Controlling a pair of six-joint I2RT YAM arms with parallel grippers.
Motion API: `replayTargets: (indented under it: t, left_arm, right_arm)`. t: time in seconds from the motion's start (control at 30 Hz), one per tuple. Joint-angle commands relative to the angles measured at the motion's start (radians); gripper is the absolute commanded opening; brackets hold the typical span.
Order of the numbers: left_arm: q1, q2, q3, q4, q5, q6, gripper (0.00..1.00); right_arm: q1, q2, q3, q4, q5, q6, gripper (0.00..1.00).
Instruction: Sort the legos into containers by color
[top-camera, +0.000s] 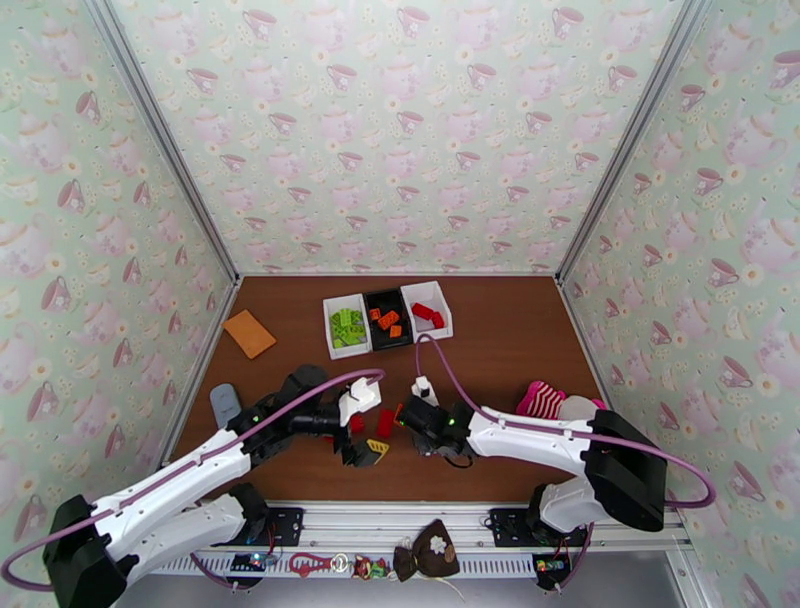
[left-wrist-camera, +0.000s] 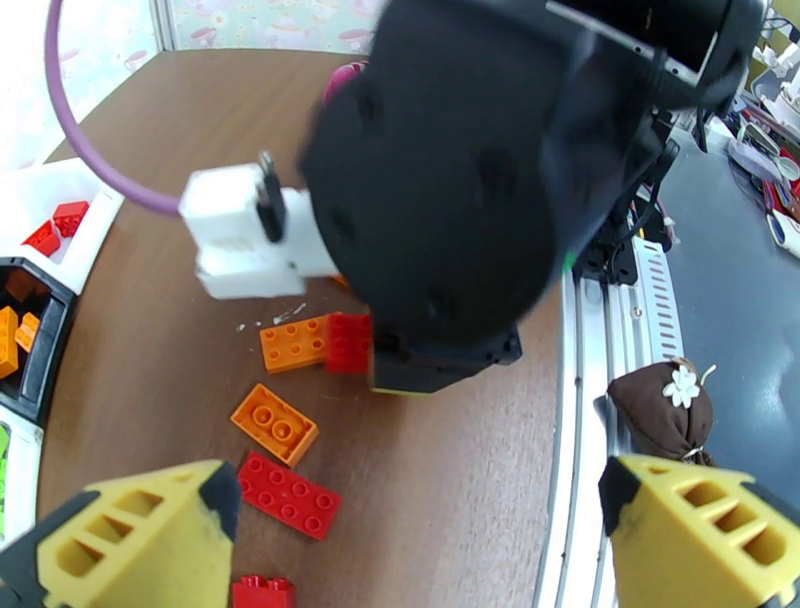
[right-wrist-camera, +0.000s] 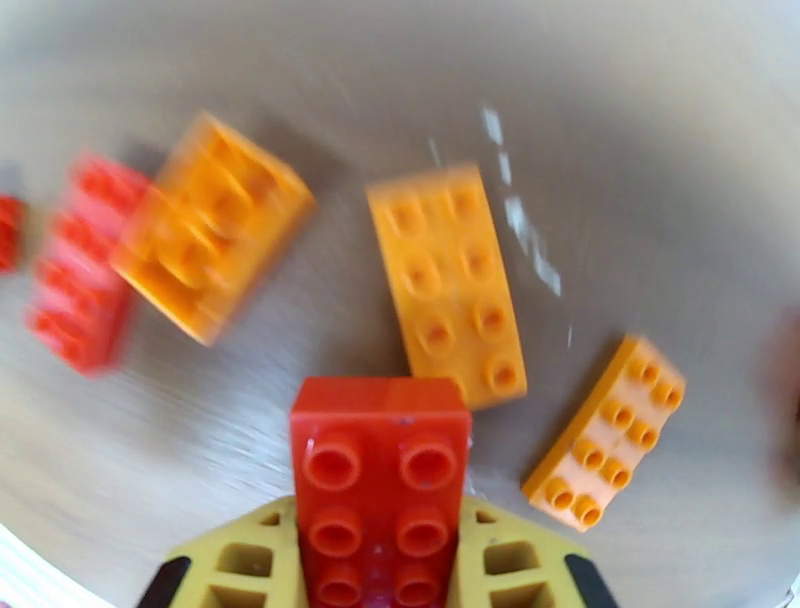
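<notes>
Right wrist: right gripper (right-wrist-camera: 380, 575) clamps red lego (right-wrist-camera: 380, 470), orange legos (right-wrist-camera: 447, 280) just ahead. Left wrist: left gripper (left-wrist-camera: 415, 530) spread wide, loose legos (left-wrist-camera: 290, 495) near its fingers (left-wrist-camera: 130, 535).

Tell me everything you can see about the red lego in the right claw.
The red lego is a glossy plastic brick, two studs wide, with six round studs showing and its near end hidden. It sits stud side up, clamped on both long sides between the yellow fingers of the shut right claw, over the brown table. An orange lego lies just beyond its far end; contact is unclear.
</notes>
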Motion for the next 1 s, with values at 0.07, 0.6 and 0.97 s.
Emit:
replayTargets:
  t: [0.07, 0.6, 0.97]
  left_arm:
    - [-0.002, -0.019, -0.025, 0.092, -0.062, -0.044, 1.0]
    - [0.002, 0.135, -0.029, 0.418, -0.289, -0.136, 1.0]
    - [0.019, 0.297, 0.006, 0.608, -0.356, -0.208, 1.0]
  right_arm:
    - [-0.062, -0.035, 0.087, 0.068, 0.022, -0.092, 0.19]
    - [-0.345, 0.103, 0.348, 0.157, -0.121, -0.392, 0.19]
    - [-0.521, 0.254, 0.485, 0.293, -0.174, -0.486, 0.17]
